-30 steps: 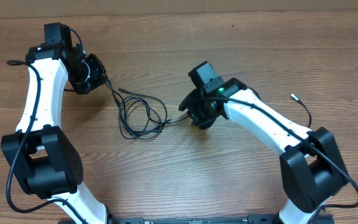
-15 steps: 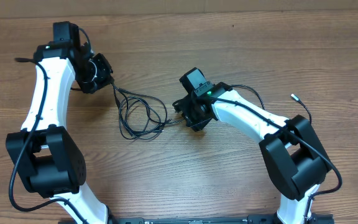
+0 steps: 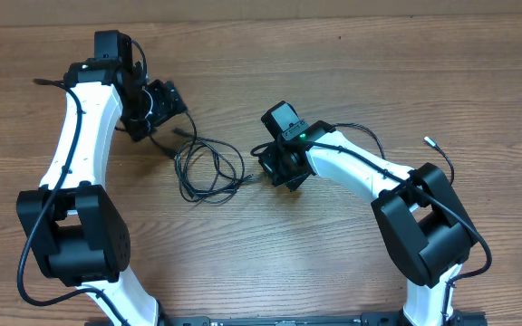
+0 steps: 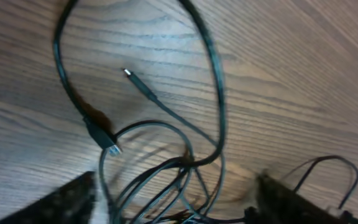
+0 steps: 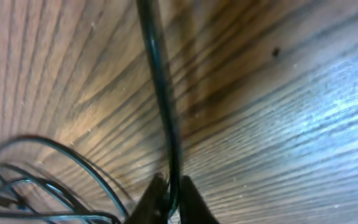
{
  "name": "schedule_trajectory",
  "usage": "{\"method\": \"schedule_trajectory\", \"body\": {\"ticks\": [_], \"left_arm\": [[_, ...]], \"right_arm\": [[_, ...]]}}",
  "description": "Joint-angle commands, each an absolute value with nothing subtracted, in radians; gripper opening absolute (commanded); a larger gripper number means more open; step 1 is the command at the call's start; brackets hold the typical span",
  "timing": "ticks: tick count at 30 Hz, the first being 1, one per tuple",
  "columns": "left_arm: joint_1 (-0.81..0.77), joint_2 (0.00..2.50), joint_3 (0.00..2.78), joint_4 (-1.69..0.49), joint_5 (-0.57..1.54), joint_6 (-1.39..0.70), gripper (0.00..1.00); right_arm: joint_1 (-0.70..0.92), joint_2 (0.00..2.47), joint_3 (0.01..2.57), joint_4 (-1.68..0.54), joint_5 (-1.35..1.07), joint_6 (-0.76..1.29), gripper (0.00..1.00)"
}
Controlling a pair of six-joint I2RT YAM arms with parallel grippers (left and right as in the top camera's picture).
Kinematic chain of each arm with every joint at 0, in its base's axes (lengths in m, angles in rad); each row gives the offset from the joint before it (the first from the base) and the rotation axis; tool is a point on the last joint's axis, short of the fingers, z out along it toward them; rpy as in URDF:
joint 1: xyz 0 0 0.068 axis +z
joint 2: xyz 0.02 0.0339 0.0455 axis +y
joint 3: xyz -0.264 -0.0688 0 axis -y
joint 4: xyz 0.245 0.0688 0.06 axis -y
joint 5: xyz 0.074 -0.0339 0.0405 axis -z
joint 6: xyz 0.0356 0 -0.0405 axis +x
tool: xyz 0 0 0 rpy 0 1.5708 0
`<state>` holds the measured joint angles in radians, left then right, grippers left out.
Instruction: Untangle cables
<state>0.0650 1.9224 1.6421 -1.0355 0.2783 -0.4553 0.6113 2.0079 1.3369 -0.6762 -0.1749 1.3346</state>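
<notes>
L gripper [image 3: 164, 109] has swung in toward the cables [image 3: 208, 167], jaws apart, loops now slack between them. R gripper [image 5: 169, 190] has just clamped on one cable. Tangle looser, not undone.

The left gripper [image 4: 179, 205] shows as two dark blurs cut off at its wrist view's bottom edge. From above, the right gripper [image 3: 268, 172] hides its own fingertips, and the cables [image 3: 208, 167] end in plugs too tiny to read.

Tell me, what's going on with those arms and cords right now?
Left gripper open above the cables, tangled between the arms. Right gripper shut on them. Nothing blocking.
</notes>
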Motion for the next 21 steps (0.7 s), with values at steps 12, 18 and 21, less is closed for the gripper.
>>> {"method": "schedule_trajectory", "body": {"ticks": [12,18,21], "left_arm": [[-0.07,1.909,1.637,-1.227,0.25,-0.402,0.89],[-0.14,1.909,1.614,-1.293,0.072,-0.413,0.82],[-0.15,1.909,1.561,-1.263,0.075,-0.419,0.75]], "right_arm": [[0.568,2.017,1.346,-0.699,-0.134,1.327,0.04],[0.535,2.017,1.346,-0.725,-0.15,1.244,0.04],[0.525,2.017,1.346,-0.745,-0.15,1.221,0.04]]}}
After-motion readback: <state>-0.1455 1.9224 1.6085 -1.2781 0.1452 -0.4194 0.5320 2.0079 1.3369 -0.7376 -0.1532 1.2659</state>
